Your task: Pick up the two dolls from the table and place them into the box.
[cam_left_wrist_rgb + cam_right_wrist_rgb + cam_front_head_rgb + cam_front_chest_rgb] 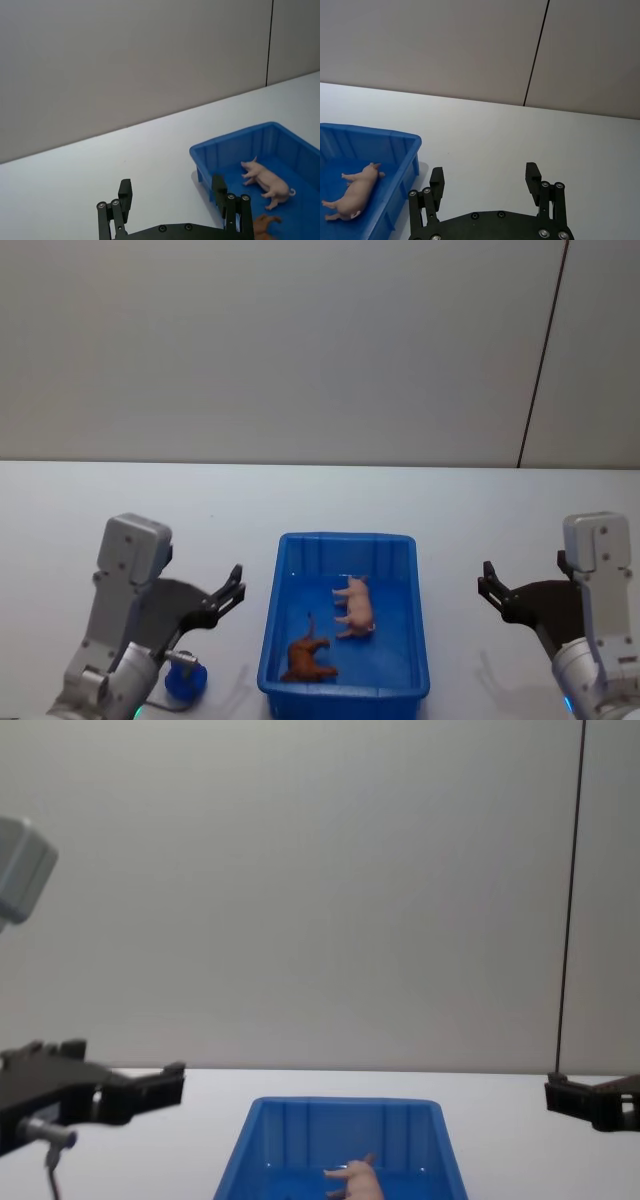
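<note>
The blue box (275, 610) stands on the white table (120, 500) between my two arms. Both dolls lie inside it: a pink one (356, 605) near the middle and a reddish-brown one (308, 658) at the near left. My left gripper (238, 585) hovers open just left of the box, and my right gripper (486, 585) hovers open a little to its right. The left wrist view shows the left gripper (172, 192) empty, beside the box (235, 137) with the pink doll (265, 180) and brown doll (264, 224). The right gripper (485, 177) is empty too.
A small blue round object (187, 677) sits on the table near my left arm's base. A plain grey wall (300, 340) rises behind the table, with a dark vertical seam (540, 360) at the right. Bare tabletop lies on both sides of the box.
</note>
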Action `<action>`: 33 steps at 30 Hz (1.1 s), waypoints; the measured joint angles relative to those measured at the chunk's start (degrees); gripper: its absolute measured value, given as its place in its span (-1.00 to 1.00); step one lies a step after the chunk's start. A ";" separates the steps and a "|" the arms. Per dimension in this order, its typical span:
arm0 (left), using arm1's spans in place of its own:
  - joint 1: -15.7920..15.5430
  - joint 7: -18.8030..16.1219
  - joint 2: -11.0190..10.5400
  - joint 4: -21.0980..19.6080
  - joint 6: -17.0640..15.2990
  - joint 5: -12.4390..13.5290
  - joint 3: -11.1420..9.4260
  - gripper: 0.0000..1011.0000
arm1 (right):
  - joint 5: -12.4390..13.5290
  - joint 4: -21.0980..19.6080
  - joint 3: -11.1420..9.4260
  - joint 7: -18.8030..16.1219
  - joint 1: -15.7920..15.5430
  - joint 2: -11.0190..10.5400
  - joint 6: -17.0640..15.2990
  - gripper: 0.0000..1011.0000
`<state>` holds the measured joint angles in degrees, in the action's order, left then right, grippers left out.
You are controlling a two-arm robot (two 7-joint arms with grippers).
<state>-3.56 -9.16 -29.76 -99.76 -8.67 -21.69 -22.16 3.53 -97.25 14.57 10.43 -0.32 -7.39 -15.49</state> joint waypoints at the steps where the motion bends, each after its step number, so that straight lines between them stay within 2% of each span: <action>1: 0.65 -0.21 -0.46 -0.17 -0.26 -0.57 0.19 0.98 | 0.00 -0.01 -0.01 0.01 -0.01 -0.01 0.00 0.98; 16: 4.51 -0.25 -2.77 0.53 -0.47 -5.44 1.32 0.98 | -0.01 -0.07 -0.01 0.10 -0.07 -0.06 0.00 0.98; 23: 4.94 1.24 -2.86 1.83 0.18 -6.62 1.56 0.98 | -0.01 -0.07 -0.02 0.10 -0.07 -0.06 0.00 0.98; 33: 4.24 4.65 -1.81 4.99 1.26 -8.02 1.84 0.98 | -0.01 -0.07 -0.01 0.10 -0.07 -0.06 0.00 0.98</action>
<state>0.68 -4.51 -31.56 -94.77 -7.40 -29.71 -20.32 3.52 -97.32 14.55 10.52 -0.39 -7.45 -15.49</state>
